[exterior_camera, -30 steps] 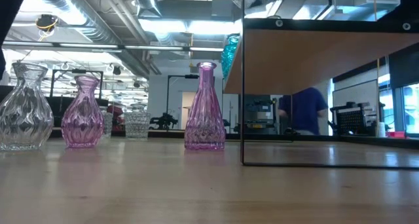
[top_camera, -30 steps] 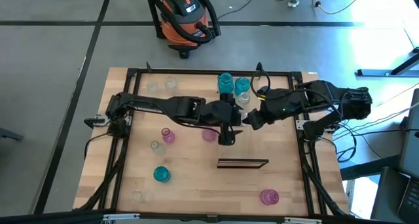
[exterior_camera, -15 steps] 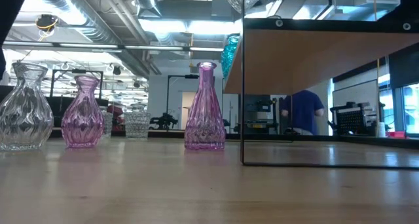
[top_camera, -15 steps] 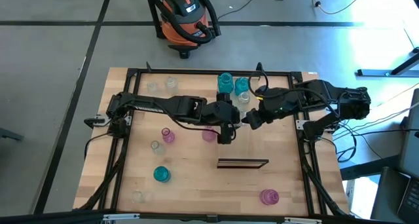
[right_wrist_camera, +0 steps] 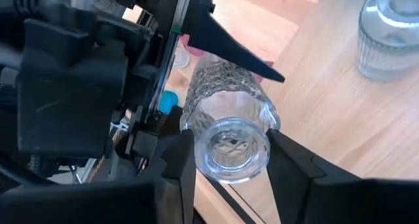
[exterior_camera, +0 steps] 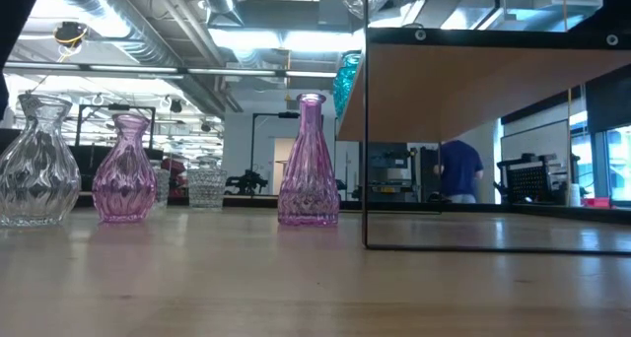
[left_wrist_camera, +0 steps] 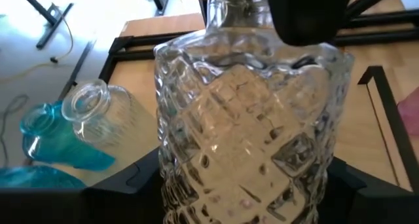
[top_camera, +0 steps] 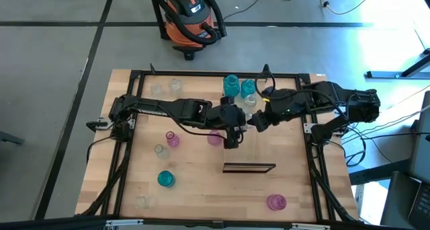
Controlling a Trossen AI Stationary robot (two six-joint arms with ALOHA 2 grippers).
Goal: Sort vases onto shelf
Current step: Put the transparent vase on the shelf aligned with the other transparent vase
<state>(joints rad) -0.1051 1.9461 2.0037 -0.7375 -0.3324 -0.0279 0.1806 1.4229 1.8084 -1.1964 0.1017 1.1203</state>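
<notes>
While a clear diamond-cut vase (left_wrist_camera: 252, 119) is passed above the surface, its neck is clamped by the right tool (right_wrist_camera: 226, 160) and its body is enclosed by the left tool (top_camera: 232, 130). Release by the right should be delayed until the left grip is judged firm; the shelf (top_camera: 249, 167) lies just beyond.

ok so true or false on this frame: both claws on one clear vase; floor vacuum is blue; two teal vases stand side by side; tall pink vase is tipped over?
1. The left claw and right claw both grip one clear vase. True.
2. The vacuum on the floor is blue. False: it is orange and black.
3. Two teal vases stand side by side. True.
4. The tall pink vase lies tipped over. False: it stands upright.
</notes>
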